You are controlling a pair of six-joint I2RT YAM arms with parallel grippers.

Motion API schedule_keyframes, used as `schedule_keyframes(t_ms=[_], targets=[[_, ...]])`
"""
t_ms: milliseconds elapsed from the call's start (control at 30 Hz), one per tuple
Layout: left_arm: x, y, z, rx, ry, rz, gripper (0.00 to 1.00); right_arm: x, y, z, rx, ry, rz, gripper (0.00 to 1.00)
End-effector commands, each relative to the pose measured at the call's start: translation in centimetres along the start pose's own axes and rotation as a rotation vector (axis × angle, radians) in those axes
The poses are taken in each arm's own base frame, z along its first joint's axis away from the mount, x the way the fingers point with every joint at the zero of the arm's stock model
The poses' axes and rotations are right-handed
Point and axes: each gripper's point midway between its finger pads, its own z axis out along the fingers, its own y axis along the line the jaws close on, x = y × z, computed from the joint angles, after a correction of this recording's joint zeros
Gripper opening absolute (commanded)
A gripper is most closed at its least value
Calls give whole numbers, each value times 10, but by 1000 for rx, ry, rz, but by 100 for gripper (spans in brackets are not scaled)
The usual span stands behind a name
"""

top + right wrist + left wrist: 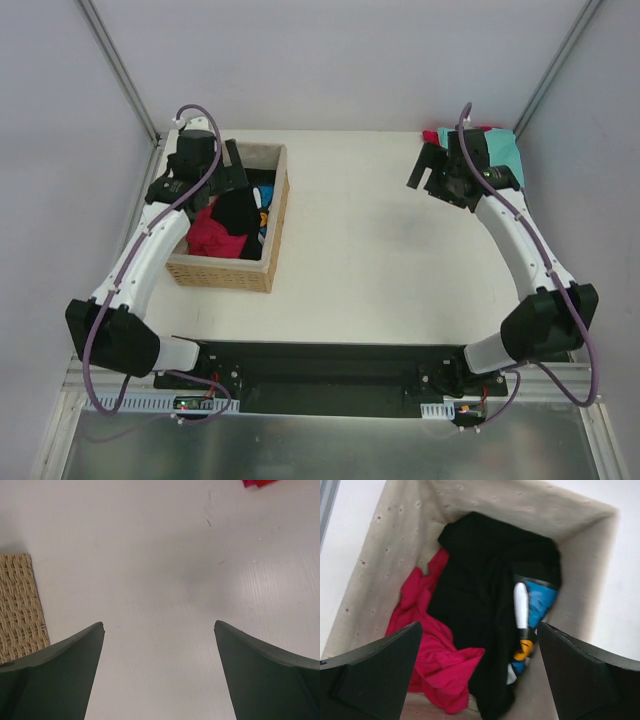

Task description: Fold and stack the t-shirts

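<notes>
Left hand (480,627) released, empty, over basket (395,525). Black shirt (480,595) judged best pinched at top fold, lifted clear of crimson shirt (435,655). Right hand (159,625) released too.

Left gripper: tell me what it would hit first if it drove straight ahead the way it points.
Most likely the black t-shirt in the basket, centred between the open jaws of the left gripper; the crimson-pink t-shirt lies off to one side.

The left arm (145,255) reaches from its near base to the far left. The left gripper (240,168) points down, jaws wide apart and empty. The right arm (520,240) bends to the far right. The right gripper (425,170) angles down and leftward, jaws equally wide and empty.
</notes>
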Motion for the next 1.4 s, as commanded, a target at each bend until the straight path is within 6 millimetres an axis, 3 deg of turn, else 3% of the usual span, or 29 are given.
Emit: schedule_keyframes(t_ms=[0, 133, 300, 500, 667, 767, 833, 867, 900, 967, 1067, 1233, 1267, 1333, 1367], targets=[[3, 16, 30, -67, 75, 48, 99, 7, -14, -24, 11, -45, -1, 96], [19, 4, 73, 5, 155, -5, 99, 18, -13, -44, -7, -58, -28, 96], [38, -6, 108, 43, 190, -41, 99, 26, -13, -56, -8, -60, -79, 96], [56, -21, 135, 114, 213, -87, 99, 31, -20, -54, 19, -49, -104, 96], [57, -42, 146, 212, 212, -133, 99, 38, -19, -42, 26, -15, -113, 96], [64, -42, 156, 207, 226, -144, 98, 40, -18, -38, 29, -4, -113, 96], [70, -36, 161, 179, 222, -146, 91, 38, -19, -38, 35, -11, -114, 96], [70, -35, 162, 175, 214, -155, 69, 38, -19, -37, 36, -9, -116, 96], [73, -34, 163, 175, 210, -157, 54, 39, -18, -36, 37, -6, -116, 96], [72, -33, 162, 166, 206, -173, 2, 39, -17, -35, 32, -2, -114, 96], [64, -33, 155, 165, 182, -177, 0, 42, -14, -32, 30, 7, -111, 96], [21, -29, 111, 163, 61, -141, 0, 50, -7, -30, 25, 20, -132, 96], [-4, -31, 93, 177, 1, -142, 0, 51, -5, -30, 22, 21, -137, 96], [-28, -36, 70, 199, -50, -131, 0, 54, 0, -32, 14, 22, -146, 96], [-55, -42, 45, 228, -103, -130, 0, 55, 3, -33, 11, 21, -150, 96]])
